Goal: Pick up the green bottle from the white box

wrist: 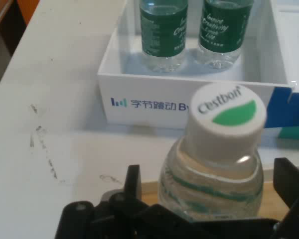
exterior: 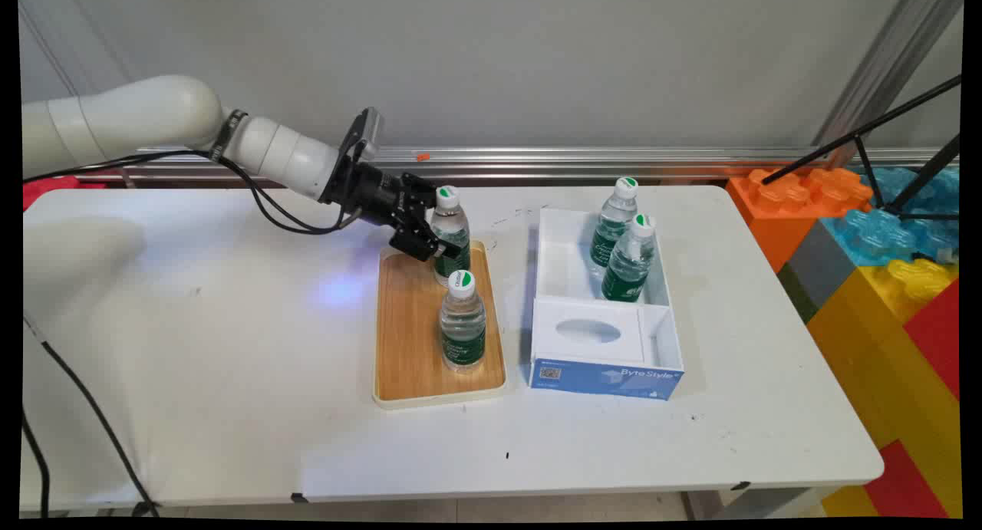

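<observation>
Bottle (exterior: 450,231) at the wooden tray's (exterior: 406,338) far end stood between the gripper's (exterior: 433,235) spread fingers; they were not gripping it.

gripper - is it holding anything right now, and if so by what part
The gripper has its fingers either side of the body of the far bottle on the wooden tray, below the cap; they are open and do not clamp it.

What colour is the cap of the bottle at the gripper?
White cap with a green leaf shape and "Cestbon" lettering; clearest in the hand view.
</observation>
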